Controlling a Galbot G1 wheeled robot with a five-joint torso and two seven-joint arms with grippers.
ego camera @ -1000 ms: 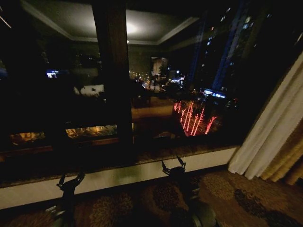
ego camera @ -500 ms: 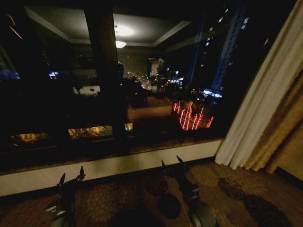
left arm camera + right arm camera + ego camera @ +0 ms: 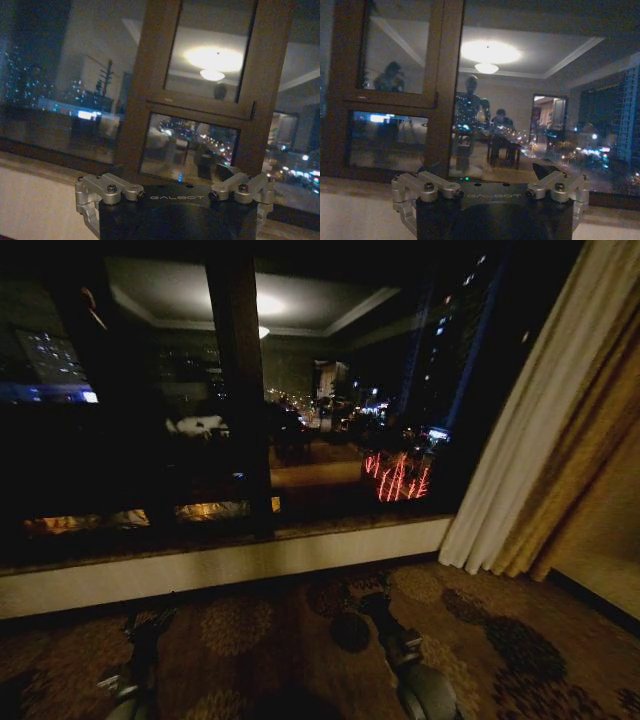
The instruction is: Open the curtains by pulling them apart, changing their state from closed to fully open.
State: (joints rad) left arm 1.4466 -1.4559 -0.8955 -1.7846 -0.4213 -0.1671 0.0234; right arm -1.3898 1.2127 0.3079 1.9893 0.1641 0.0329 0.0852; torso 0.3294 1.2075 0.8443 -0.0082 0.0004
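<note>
A sheer cream-white curtain panel (image 3: 525, 430) hangs gathered at the right side of the dark window (image 3: 330, 410), from the top of the head view down to the carpet. The glass to its left is uncovered. Both arms hang low over the carpet, well short of the curtain. My left gripper (image 3: 150, 623) is at the lower left and my right gripper (image 3: 372, 600) near the lower middle. In each wrist view the finger links stand wide apart, with nothing between them, facing the window frame (image 3: 150, 100).
A thick golden-brown drape (image 3: 590, 470) hangs just right of the sheer panel. A pale low sill wall (image 3: 250, 565) runs under the window. Patterned carpet (image 3: 500, 640) covers the floor. A wooden window post (image 3: 240, 390) divides the glass, which reflects the lit room.
The whole head picture has shifted: the camera has moved, so more carpet and more of the curtain at the right show. Both arms stay low in front.
</note>
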